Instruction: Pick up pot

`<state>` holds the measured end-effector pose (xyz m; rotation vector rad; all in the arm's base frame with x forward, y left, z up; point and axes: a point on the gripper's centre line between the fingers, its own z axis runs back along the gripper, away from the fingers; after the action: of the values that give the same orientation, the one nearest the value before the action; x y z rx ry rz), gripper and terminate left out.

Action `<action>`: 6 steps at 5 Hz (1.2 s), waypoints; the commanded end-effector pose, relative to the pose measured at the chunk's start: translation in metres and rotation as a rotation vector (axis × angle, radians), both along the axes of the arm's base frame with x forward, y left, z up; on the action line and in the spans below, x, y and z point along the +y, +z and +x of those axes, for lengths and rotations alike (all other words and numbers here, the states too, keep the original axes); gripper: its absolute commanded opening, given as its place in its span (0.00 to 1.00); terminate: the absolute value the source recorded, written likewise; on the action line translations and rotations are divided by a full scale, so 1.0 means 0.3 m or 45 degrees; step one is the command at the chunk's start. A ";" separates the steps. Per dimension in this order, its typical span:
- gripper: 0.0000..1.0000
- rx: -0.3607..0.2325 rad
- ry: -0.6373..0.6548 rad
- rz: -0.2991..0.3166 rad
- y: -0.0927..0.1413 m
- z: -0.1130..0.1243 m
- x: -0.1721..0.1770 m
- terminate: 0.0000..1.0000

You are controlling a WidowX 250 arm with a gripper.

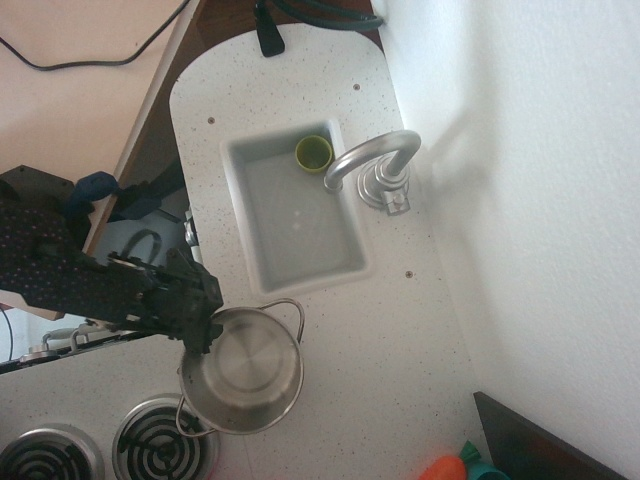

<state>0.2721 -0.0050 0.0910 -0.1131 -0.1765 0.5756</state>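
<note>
Your arm (70,280) reads as a black, blocky body, speckled with tiny pale and reddish dots along its upper casing. Toward the pot (243,370) it narrows into the gripper (195,320), a cluster of dark, angular parts with ridged edges. A thin dark cable loops above it. Finer details are too dark to tell.
</note>
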 end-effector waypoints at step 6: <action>0.00 -0.090 -0.072 -0.029 -0.048 0.057 -0.068 0.00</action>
<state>0.2814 -0.0211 0.0679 -0.1453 -0.2005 0.5281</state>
